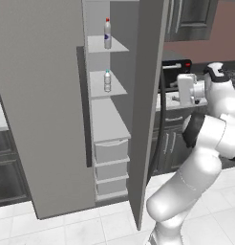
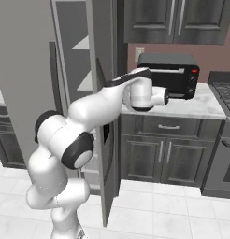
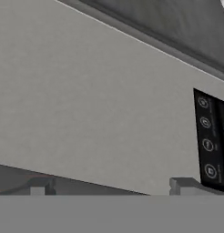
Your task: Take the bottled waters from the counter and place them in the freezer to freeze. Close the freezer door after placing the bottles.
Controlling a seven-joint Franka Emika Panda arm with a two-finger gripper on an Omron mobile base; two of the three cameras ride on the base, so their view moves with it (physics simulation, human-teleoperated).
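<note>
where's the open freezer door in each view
Left base view: door stands edge-on at centre, right of the shelves holding both bottles.
Right base view: door runs down left of centre, behind the arm.
Hand view: the broad grey panel looks like its face; cannot be sure.
Shared landmark: the black microwave.

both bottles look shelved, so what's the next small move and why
Probably push the open grey steel freezer door shut. The red-capped white bottle and the light-blue-capped ribbed bottle already stand on white shelves inside, and the open, empty claw faces the door's outer side.
</note>
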